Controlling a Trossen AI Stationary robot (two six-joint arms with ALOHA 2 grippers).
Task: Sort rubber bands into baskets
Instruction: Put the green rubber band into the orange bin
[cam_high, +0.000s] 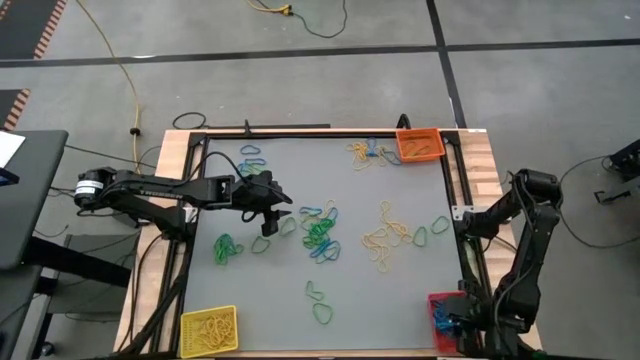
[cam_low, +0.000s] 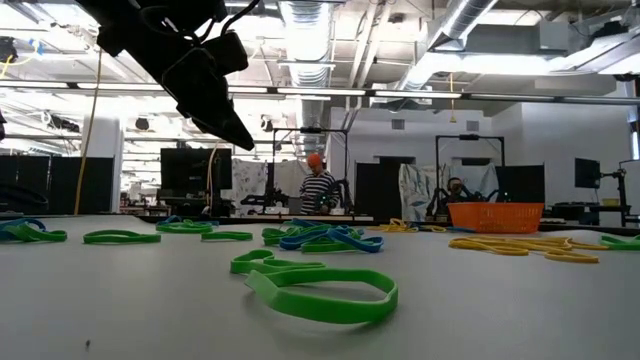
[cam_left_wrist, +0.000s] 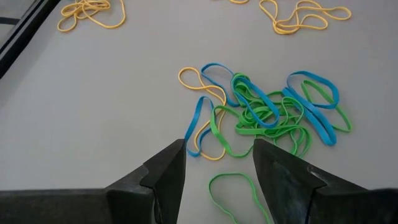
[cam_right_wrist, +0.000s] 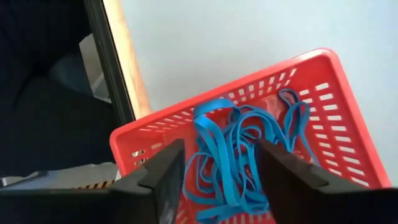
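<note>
Evenly bright from ceiling strip lights (cam_low: 300, 25) at upper centre; soft shadows, mild glare, blurred near foreground band.

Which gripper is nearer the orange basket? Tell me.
Left. The left gripper hovers mid-table beside the central tangle, well short of the orange basket in the far corner. The right gripper is over the red basket at the opposite near corner.

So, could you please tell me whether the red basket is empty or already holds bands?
Not empty: the red basket holds a tangle of blue rubber bands, seen between the right gripper's open jaws.
</note>
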